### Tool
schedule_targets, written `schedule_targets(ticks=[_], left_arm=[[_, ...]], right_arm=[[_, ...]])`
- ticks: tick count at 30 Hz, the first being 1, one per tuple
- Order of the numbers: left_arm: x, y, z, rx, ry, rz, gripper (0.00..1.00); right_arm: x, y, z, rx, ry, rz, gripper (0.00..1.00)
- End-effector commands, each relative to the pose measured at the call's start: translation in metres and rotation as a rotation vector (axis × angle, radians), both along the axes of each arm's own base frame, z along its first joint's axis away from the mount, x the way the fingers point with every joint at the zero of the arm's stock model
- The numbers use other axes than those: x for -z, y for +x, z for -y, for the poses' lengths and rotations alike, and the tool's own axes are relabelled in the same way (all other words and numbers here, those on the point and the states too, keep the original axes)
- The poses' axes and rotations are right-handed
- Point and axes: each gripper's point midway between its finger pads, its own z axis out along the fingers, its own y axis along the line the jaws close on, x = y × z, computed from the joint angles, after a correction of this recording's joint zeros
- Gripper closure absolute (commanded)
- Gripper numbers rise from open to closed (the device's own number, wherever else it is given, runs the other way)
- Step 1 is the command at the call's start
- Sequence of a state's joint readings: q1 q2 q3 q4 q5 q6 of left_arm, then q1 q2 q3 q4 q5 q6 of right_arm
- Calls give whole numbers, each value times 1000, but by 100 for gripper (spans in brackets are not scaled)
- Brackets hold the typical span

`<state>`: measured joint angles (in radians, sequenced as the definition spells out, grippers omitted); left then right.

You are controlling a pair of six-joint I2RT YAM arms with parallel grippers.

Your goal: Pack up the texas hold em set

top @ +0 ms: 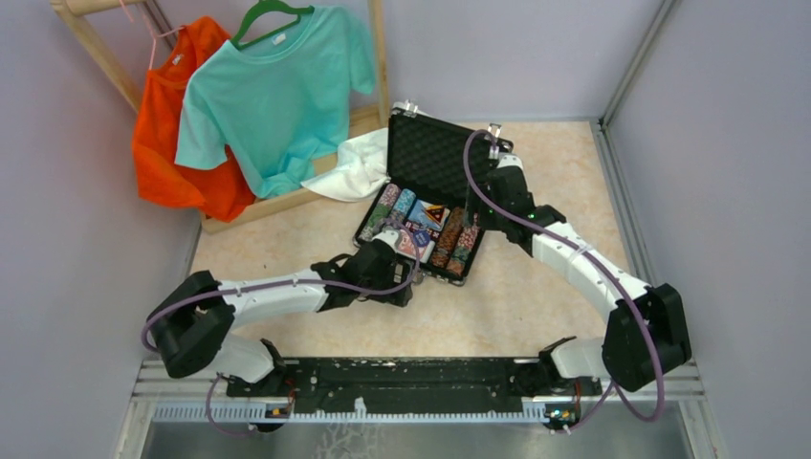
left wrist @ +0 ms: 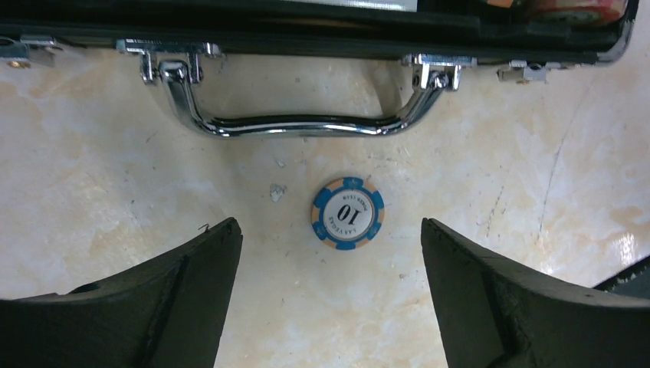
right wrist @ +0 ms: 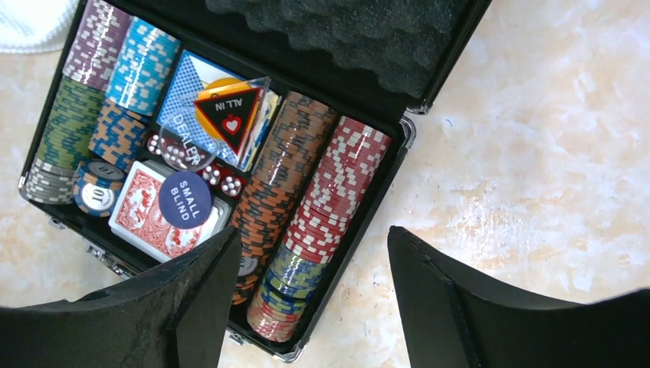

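The black case (top: 430, 153) of the texas hold em set lies open mid-table, its foam lid (right wrist: 345, 46) raised. Its tray holds rows of poker chips (right wrist: 306, 161), a red deck (right wrist: 142, 211), a blue deck (right wrist: 184, 92), red dice (right wrist: 218, 178) and round buttons (right wrist: 185, 199). One blue "10" chip (left wrist: 347, 213) lies loose on the table in front of the case's chrome handle (left wrist: 306, 126). My left gripper (left wrist: 329, 228) hovers open just short of that chip, nothing between its fingers. My right gripper (right wrist: 313, 234) hangs open over the tray's right edge, empty.
A white cloth (top: 359, 167) lies against the case's left rear corner. A teal shirt (top: 277, 86) and an orange shirt (top: 177, 124) hang on a wooden rack (top: 378, 57) at the back left. Walls close in both sides.
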<state>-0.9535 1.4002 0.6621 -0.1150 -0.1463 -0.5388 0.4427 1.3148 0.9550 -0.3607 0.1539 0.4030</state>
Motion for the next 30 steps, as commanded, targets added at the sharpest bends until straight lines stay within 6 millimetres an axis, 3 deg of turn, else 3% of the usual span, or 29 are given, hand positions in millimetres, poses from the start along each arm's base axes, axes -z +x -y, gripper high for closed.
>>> schedule_targets(ticks=[1,7,14,30], left_arm=[[-6,14,6,-34,51,45,9],[0,17,16,-14,98,29,12],[13,13,10,-21,193,6,14],[25,-9,17,22,267,-12,22]], right_arm=[[-28,8,-8,-29,44,98,30],[-24,8,-7,-27,37,89,31],[-20,7,-3,-17,16,87,31],[-19,8,0,-21,-9,89,32]])
